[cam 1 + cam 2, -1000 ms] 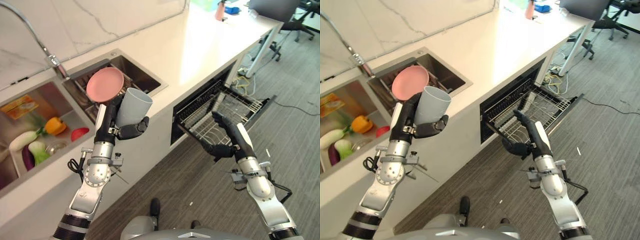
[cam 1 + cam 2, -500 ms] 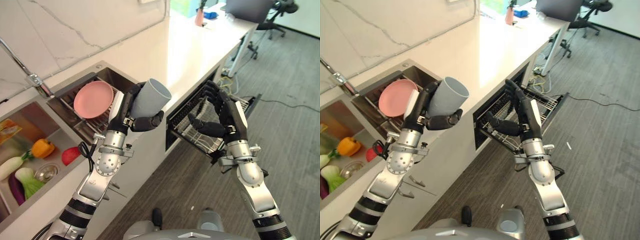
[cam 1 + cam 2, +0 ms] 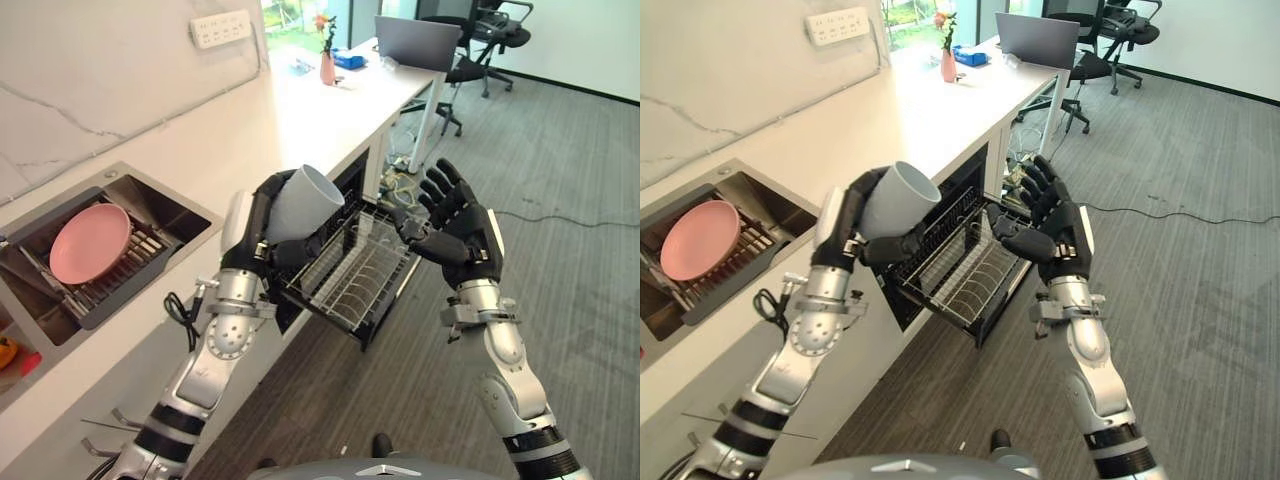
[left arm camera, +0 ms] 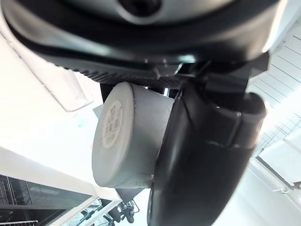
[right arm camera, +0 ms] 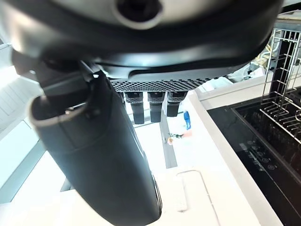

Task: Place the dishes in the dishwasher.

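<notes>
The left hand point(image 3: 262, 232) is holding a grey cup point(image 3: 303, 202) up in front of the desk point(image 3: 250, 130), with its fingers and thumb curled round the cup's wall. The cup is tilting, its open mouth facing up and to the right, and it is hanging above the near left corner of the rack point(image 3: 352, 272). The left wrist view is showing what the eye views are not: the cup's flat base point(image 4: 110, 125), with the thumb point(image 4: 202, 155) pressing along its side.

The right hand point(image 3: 463, 232) is hovering to the right of the cup, palm turned toward it, fingers point(image 3: 1042, 190) spread apart and straight, holding nothing. It is hanging over the right side of the rack, apart from both cup and wires. In the right wrist view its fingers are reaching out straight, and past them the rack's upright wires point(image 5: 283, 61) and the dark dishwasher front are showing.

The rack is standing pulled out of the dishwasher point(image 3: 958, 200) under the desk, out over the grey floor. No dishes are sitting in the part that shows.

In the eye views a pink plate point(image 3: 90, 243) is leaning on a drainer in the sink point(image 3: 150, 215), far left, well apart from the hands. At the far end of the desk a pink vase point(image 3: 948, 66) is standing near a laptop point(image 3: 1037, 38).
</notes>
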Tool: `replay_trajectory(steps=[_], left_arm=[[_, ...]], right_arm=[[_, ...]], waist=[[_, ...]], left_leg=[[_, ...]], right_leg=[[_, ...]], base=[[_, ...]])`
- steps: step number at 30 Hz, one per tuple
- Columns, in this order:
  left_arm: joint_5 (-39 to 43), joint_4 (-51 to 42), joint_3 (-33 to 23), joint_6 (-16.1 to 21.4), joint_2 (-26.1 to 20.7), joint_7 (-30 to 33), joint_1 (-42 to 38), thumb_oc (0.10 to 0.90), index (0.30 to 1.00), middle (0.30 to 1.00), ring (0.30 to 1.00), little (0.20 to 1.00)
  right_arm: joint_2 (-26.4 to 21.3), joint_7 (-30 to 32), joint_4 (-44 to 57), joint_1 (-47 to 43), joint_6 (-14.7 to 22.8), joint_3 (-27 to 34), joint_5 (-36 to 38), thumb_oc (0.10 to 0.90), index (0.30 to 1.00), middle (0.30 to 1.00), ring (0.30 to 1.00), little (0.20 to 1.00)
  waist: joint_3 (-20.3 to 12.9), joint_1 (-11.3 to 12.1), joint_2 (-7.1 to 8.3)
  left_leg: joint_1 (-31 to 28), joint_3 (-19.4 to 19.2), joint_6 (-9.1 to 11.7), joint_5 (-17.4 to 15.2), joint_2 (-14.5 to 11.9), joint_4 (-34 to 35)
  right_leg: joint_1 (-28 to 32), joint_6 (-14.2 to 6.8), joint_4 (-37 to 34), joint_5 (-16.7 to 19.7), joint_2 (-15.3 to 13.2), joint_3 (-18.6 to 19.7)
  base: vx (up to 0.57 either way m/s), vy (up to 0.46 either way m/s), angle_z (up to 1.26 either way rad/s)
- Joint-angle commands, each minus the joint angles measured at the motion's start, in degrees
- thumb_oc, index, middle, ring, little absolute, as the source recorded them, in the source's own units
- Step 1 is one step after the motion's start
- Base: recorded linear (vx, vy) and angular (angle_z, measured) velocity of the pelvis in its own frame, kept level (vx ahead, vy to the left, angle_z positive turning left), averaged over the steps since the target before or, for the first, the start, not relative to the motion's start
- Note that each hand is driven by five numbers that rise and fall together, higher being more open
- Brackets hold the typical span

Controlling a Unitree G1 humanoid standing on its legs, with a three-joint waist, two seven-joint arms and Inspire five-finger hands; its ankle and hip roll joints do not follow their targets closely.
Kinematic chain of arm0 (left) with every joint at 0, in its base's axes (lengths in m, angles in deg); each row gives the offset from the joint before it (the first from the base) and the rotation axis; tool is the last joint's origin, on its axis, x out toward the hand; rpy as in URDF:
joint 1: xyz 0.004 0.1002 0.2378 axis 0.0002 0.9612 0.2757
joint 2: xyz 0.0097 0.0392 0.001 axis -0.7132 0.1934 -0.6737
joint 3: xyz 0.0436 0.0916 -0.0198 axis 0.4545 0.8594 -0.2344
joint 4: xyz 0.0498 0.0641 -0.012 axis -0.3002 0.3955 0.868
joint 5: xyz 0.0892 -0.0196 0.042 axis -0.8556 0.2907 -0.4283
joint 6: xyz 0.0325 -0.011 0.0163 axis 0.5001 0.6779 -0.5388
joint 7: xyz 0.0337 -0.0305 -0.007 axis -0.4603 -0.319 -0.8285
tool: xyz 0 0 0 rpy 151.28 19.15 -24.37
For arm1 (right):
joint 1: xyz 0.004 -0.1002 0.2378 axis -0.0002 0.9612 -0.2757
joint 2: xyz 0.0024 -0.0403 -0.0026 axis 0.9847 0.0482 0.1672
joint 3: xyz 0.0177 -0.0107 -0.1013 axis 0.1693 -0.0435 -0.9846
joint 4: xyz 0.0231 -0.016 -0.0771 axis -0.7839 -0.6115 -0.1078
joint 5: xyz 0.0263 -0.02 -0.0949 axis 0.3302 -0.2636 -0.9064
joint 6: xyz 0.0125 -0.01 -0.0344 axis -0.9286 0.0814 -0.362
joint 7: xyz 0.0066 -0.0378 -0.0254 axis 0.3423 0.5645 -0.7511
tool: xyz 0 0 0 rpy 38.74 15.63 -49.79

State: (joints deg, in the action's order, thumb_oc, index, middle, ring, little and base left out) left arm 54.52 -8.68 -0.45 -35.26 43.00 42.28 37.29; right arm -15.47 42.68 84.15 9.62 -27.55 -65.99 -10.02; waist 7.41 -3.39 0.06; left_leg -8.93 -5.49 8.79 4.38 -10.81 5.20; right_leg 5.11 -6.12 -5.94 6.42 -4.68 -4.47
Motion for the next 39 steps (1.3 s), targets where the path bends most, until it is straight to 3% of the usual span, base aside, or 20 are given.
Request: replay_trajectory(steps=[1, 7, 14, 20, 24, 29, 30, 31, 32, 33, 34, 39], left_arm=[[-3.9, -1.2, 0.1, 2.7, -1.9, 4.6, -10.0, 0.400, 0.300, 0.300, 0.300, 0.300], [-6.0, 4.3, 4.3, 1.7, -0.5, 5.5, -17.0, 0.400, 0.300, 0.300, 0.300, 0.300], [-7.8, 4.0, 7.0, 2.2, 0.4, 5.6, -18.8, 0.400, 0.300, 0.300, 0.300, 0.300], [-10.6, 4.1, 12.9, 2.2, 1.9, 5.6, -17.3, 0.400, 0.300, 0.300, 0.300, 0.300], [-12.9, 3.9, 14.4, 2.1, 1.4, 6.1, -16.4, 0.400, 0.300, 0.300, 0.300, 0.300], [-17.3, 3.8, 17.4, 2.0, 0.8, 6.4, -17.3, 0.400, 0.300, 0.300, 0.300, 0.300], [-17.2, 3.5, 18.0, 2.6, 0.9, 6.1, -17.2, 0.400, 0.300, 0.300, 0.300, 0.300], [-17.2, 3.5, 18.5, 3.0, 0.9, 5.9, -17.2, 0.400, 0.300, 0.300, 0.300, 0.300], [-17.2, 3.6, 18.5, 3.0, 0.9, 6.0, -17.2, 0.400, 0.300, 0.300, 0.300, 0.300], [-16.9, 3.3, 19.0, 3.5, 0.9, 5.8, -17.2, 0.400, 0.300, 0.300, 0.300, 0.300], [-16.4, 3.1, 19.4, 3.7, 1.0, 5.6, -17.2, 0.400, 0.300, 0.300, 0.300, 0.300], [-15.4, 3.4, 20.7, 4.0, 1.1, 4.9, -16.5, 0.400, 0.300, 0.300, 0.300, 0.300]], right_arm=[[2.5, -4.4, 8.6, -5.4, 6.1, -2.2, 4.9, 0.800, 0.900, 0.900, 0.900, 0.900], [2.9, -5.4, 8.3, -7.9, 5.1, -6.1, 6.3, 0.800, 0.900, 0.900, 0.900, 0.900], [4.3, -4.5, 5.5, -9.3, 4.9, -8.1, 6.4, 0.800, 0.900, 0.900, 0.900, 0.900], [8.6, 0.8, 1.3, -12.9, 6.4, -9.4, 8.2, 0.800, 0.900, 0.900, 0.900, 0.900], [9.0, 2.7, 0.6, -13.6, 6.0, -10.0, 7.7, 0.800, 0.900, 0.900, 0.900, 0.900], [9.9, 4.6, -0.7, -14.5, 4.8, -13.4, 14.8, 0.800, 0.900, 0.900, 0.900, 0.900], [9.8, 4.4, -0.7, -15.1, 4.9, -13.7, 15.5, 0.778, 0.867, 0.867, 0.867, 0.867], [9.7, 4.3, -0.6, -15.4, 5.0, -13.8, 15.5, 0.623, 0.634, 0.634, 0.634, 0.634], [9.7, 4.3, -0.7, -15.5, 5.0, -13.8, 15.5, 0.587, 0.580, 0.580, 0.580, 0.580], [9.7, 4.2, -0.9, -15.8, 5.2, -14.0, 15.9, 0.428, 0.342, 0.342, 0.342, 0.342], [9.9, 4.4, -1.1, -16.2, 5.2, -14.3, 16.6, 0.400, 0.300, 0.300, 0.300, 0.300], [10.7, 4.1, -1.3, -17.1, 6.0, -14.4, 18.6, 0.400, 0.300, 0.300, 0.300, 0.300]], waist=[[-2.3, 1.8, 0.27], [-2.6, 0.8, -0.58], [-2.9, 0.7, -0.88], [-3.0, 2.1, -0.62], [-3.0, 2.8, -0.30], [-3.2, 3.5, 0.26], [-3.1, 3.6, 0.31], [-3.1, 3.8, 0.37], [-3.1, 3.8, 0.38], [-3.1, 3.9, 0.43], [-3.2, 3.9, 0.44], [-3.2, 4.3, 0.34]], left_leg=[[-0.6, 0.4, -0.8, -3.0, 1.4, -0.2], [-0.5, 0.5, 0.1, -2.3, 0.7, -0.2], [-0.9, 0.6, 0.0, -2.8, 0.9, -0.2], [-1.2, 1.3, -0.3, -3.4, 1.2, -0.2], [-1.2, 1.5, -0.5, -3.5, 1.4, -0.2], [-0.9, 2.0, -0.6, -3.6, 1.7, -0.2], [-0.8, 2.1, -0.5, -3.6, 1.8, -0.2], [-0.8, 2.2, -0.6, -3.6, 1.8, -0.2], [-0.8, 2.2, -0.6, -3.6, 1.8, -0.2], [-0.8, 2.3, -0.6, -3.7, 1.8, -0.2], [-0.8, 2.3, -0.6, -3.7, 1.9, -0.2], [-0.6, 2.5, -0.6, -3.7, 2.0, -0.2]], right_leg=[[1.5, -3.7, 0.9, -4.3, -4.6, -1.6], [2.5, -3.4, 0.9, -4.9, -4.1, -2.6], [3.3, -3.4, 0.9, -5.0, -4.6, -3.2], [4.0, -3.5, 0.9, -5.0, -5.2, -3.8], [4.0, -3.6, 0.9, -5.0, -5.3, -4.0], [4.0, -3.6, 0.9, -4.9, -5.6, -4.3], [4.0, -3.6, 0.9, -4.9, -5.6, -4.3], [4.0, -3.6, 0.9, -4.9, -5.7, -4.4], [4.0, -3.6, 0.9, -4.9, -5.7, -4.4], [4.0, -3.6, 0.9, -4.9, -5.8, -4.5], [4.0, -3.6, 0.9, -4.8, -5.8, -4.6], [4.1, -3.6, 0.9, -4.9, -6.0, -4.8]], base=[[0.01, -0.076, -0.01], [0.00, -0.034, 0.15], [0.00, -0.001, 0.02], [0.00, 0.008, 0.04], [0.00, 0.010, 0.07], [0.00, 0.004, 0.07], [-0.01, 0.002, 0.06], [0.00, 0.000, 0.00], [0.00, -0.001, 0.05], [0.00, 0.001, 0.07], [0.00, 0.001, 0.06], [-0.01, 0.006, 0.05]])
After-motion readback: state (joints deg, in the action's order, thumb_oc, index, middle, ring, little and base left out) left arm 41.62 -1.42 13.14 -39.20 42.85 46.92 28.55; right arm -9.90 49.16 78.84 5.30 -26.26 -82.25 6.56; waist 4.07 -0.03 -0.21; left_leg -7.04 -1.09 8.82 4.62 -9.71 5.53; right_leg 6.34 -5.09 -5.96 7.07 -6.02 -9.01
